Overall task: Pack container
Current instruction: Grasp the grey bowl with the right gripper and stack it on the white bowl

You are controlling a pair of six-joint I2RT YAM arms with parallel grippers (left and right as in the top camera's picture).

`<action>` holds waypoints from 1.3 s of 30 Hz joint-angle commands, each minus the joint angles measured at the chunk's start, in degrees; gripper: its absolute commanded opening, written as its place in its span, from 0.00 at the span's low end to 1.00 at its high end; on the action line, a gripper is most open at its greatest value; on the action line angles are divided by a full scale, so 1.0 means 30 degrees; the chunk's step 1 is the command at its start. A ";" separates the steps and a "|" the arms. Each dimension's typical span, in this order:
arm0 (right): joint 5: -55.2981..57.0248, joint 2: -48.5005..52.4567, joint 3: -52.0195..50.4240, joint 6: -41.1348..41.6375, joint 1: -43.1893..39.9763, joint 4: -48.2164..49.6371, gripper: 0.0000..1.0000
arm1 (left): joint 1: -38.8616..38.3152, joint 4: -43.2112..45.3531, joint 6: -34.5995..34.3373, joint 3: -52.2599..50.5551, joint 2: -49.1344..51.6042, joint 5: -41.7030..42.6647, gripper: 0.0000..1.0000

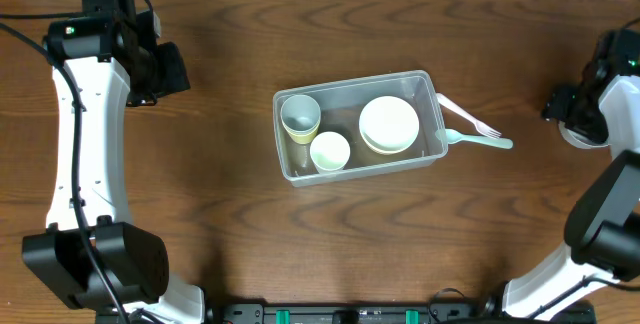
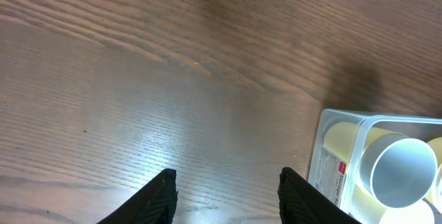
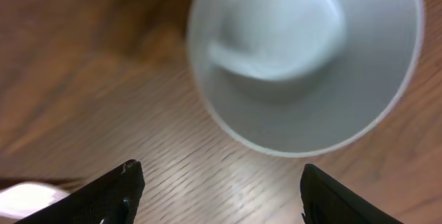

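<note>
The clear plastic container sits at the table's middle. It holds a pale cup, a small white bowl and a stack of white and yellow bowls. Its corner and the cup show at the right of the left wrist view. My left gripper is open and empty over bare wood, left of the container. My right gripper is open and empty, just short of a white bowl at the far right edge.
A pink fork and a teal spoon lie on the table against the container's right end. The table top is dark wood. A pale pink object shows at the lower left of the right wrist view.
</note>
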 commanded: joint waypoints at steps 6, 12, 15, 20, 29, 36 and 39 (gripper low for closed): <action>-0.1836 0.1880 -0.0015 -0.1239 -0.0736 0.0335 0.65 | -0.0029 -0.0102 -0.0015 -0.0080 -0.0328 0.0248 0.49; -0.1945 0.1974 -0.0015 -0.1231 -0.0721 0.0204 0.38 | -0.0029 -0.0102 -0.0015 -0.0080 -0.0328 0.0240 0.49; -0.1945 0.1967 -0.0015 -0.1231 -0.0721 0.0117 0.22 | -0.0029 -0.0109 -0.0015 -0.0080 -0.0328 0.0248 0.49; -0.2076 0.1974 -0.0015 -0.1224 -0.0721 -0.0066 0.04 | -0.0029 -0.0109 -0.0015 -0.0080 -0.0328 0.0240 0.49; -0.4583 0.0393 0.0299 -0.1355 -0.0022 -0.0291 0.01 | -0.0029 -0.0109 -0.0015 -0.0080 -0.0328 0.0248 0.49; -0.7905 -0.4401 0.1603 -0.2929 0.3228 -0.0248 0.01 | -0.0029 -0.0102 -0.0015 -0.0080 -0.0328 0.0248 0.49; -0.7621 -0.6317 0.1778 -0.4357 0.6142 -0.0131 0.01 | -0.0029 -0.0109 -0.0022 -0.0080 -0.0328 0.0248 0.49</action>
